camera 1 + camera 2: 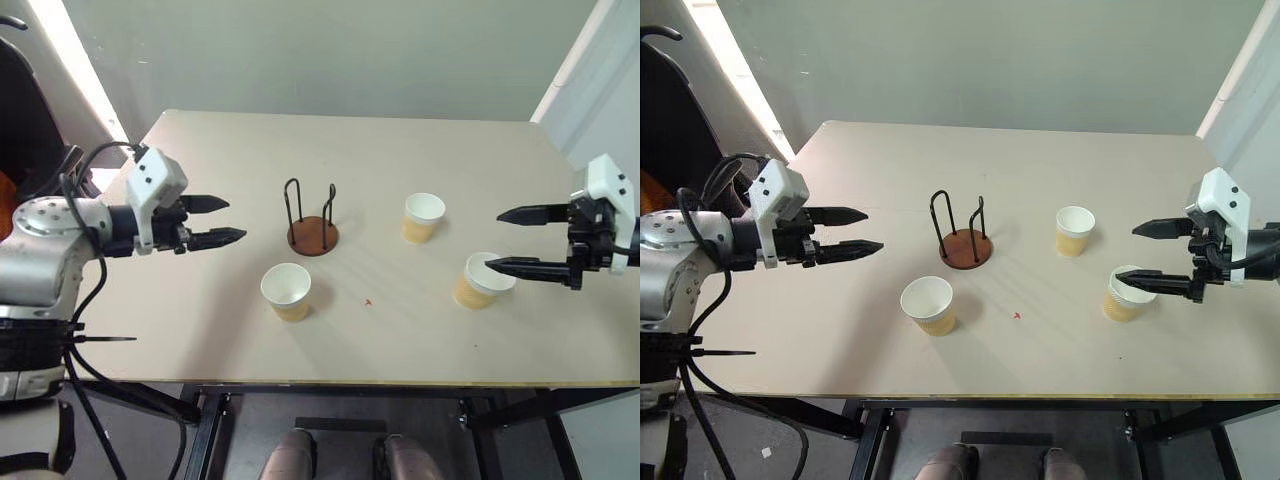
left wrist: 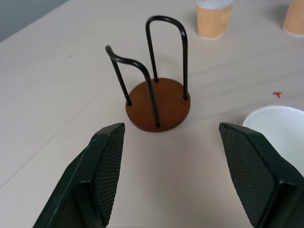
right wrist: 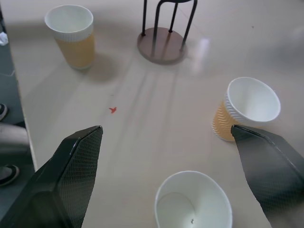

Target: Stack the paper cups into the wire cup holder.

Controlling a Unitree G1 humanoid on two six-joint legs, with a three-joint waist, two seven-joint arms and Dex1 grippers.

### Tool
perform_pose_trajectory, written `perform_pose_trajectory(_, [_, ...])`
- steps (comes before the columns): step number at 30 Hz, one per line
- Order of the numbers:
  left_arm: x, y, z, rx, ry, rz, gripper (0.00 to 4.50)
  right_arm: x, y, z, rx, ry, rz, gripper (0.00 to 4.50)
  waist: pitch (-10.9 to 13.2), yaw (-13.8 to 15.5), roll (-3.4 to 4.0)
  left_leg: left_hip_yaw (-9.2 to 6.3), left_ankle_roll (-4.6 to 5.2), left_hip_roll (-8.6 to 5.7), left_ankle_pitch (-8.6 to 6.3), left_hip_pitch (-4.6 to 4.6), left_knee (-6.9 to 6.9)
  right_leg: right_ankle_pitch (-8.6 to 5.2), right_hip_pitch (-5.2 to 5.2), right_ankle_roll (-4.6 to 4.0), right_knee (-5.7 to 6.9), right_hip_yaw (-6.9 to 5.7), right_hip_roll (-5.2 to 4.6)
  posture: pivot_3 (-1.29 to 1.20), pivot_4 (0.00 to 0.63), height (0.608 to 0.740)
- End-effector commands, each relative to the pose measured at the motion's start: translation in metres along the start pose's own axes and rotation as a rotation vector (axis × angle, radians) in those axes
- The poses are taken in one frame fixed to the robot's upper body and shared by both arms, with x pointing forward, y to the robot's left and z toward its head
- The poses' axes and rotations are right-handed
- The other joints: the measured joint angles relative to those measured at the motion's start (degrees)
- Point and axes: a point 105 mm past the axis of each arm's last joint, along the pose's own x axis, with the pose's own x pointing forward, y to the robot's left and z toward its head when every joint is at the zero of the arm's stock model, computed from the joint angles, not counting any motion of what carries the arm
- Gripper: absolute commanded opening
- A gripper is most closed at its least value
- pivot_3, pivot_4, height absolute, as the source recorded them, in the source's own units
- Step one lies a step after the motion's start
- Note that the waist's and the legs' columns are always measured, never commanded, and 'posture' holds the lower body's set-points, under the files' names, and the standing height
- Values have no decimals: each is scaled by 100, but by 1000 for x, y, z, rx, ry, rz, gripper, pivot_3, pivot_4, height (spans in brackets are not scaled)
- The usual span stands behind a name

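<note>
— Nearest of all is that cup by the table's front edge, standing upright, mouth up. How will it take a grip?

— Lightly, I'd judge. Thin paper, near weightless, so it will crush if squeezed hard and tip if nudged. The ribbed tan wall should give some bite; I'd pinch across the wall just below the white rim, where it looks stiffest

— Which hand is closest to it?

— The left gripper, fingers apart and holding nothing. That cup sits ahead of it and a little toward the robot's side; the wire holder stands straight ahead of its fingertips, apart from them, with nothing in it

— And the right gripper?

— Spread wide, also holding nothing. A second cup sits just under its lower finger, though I can't tell whether they touch. The third cup stands farther out past its fingertips, toward the holder

— Any worry about the holder itself?

— Its wires look stiff, but the disc base looks light; a cup dragged against a loop could slide the whole thing
</note>
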Motion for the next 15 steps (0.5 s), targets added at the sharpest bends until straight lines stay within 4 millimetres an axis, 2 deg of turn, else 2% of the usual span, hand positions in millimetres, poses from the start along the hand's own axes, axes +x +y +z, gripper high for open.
perform_pose_trajectory(1, [7,4,8,20,-30,16,3377,-4,10,29,-62,-95,29,4500,0,-1,0,0,0,0,0,0,0,1,0,2,0,0,0,0,150,740])
perform_pose_trajectory(7, [36,10,3,-27,-55,31,3377,12,32,53,-122,-141,92,4500,0,3,0,2,2,-2,7,-1,2,16,4,32,-2,1,1,0,150,740])
perform_pose_trajectory(15, [78,7,-6,-64,-53,-35,3377,19,38,49,-101,-130,86,4500,0,21,0,2,9,-6,4,-10,36,31,14,72,-10,4,-3,0,150,740])
